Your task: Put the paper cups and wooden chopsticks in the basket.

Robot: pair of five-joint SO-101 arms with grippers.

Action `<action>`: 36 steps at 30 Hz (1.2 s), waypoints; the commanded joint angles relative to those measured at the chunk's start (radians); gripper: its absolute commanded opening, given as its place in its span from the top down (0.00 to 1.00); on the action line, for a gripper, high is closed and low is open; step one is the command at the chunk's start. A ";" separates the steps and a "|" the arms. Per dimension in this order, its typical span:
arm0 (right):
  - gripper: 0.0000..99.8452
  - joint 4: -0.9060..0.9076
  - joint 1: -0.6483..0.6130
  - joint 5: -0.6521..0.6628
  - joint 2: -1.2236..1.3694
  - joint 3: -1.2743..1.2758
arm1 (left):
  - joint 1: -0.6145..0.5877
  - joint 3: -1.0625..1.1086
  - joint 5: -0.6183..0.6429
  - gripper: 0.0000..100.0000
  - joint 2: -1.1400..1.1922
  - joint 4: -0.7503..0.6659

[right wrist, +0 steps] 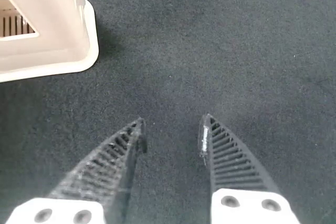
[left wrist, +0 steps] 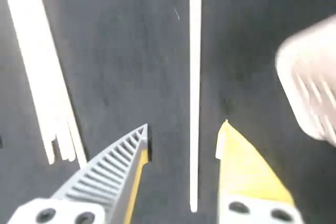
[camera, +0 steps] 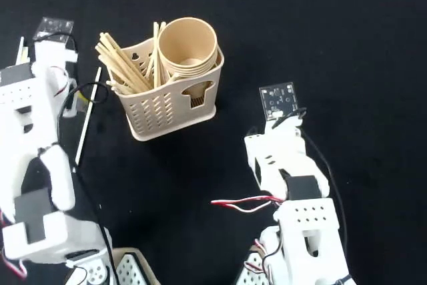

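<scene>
Pale wood chopstick (left wrist: 195, 77), thin & straight

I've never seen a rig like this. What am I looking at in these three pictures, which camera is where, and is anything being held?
These are two small white robot arms at a black table. The wide picture comes from a fixed camera looking down. The other two come from cameras on each arm's wrist, looking along its jaws. In the wide picture the left arm is at the left edge and the right arm is lower right. A beige basket holds a stack of paper cups and a bundle of wooden chopsticks. One loose chopstick lies on the table beside the basket. The left arm's jaws are open with it between them, not gripped. The right arm's jaws are open over bare cloth. Nothing is held.
</scene>
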 commanded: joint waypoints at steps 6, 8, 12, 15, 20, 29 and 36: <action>0.83 -0.015 -0.015 0.000 -0.016 -0.002 | 0.030 -0.323 0.129 0.79 0.454 -0.095; 0.83 -0.015 -0.015 0.000 -0.016 -0.002 | 0.044 -0.424 0.127 0.79 0.545 -0.020; 0.83 -0.017 -0.015 0.000 -0.016 -0.002 | 0.064 -0.616 0.130 0.79 0.628 0.127; 0.83 -0.017 -0.015 0.000 -0.016 -0.002 | 0.071 -0.734 0.133 0.79 0.671 0.169; 0.83 -0.017 -0.015 0.000 -0.016 -0.002 | 0.071 -0.858 0.137 0.79 0.779 0.133; 0.83 -0.015 -0.014 0.000 -0.016 -0.002 | 0.067 -1.081 0.203 0.80 1.065 0.178; 0.83 -0.015 -0.012 0.000 -0.016 -0.002 | 0.048 -1.310 0.209 0.96 1.125 0.413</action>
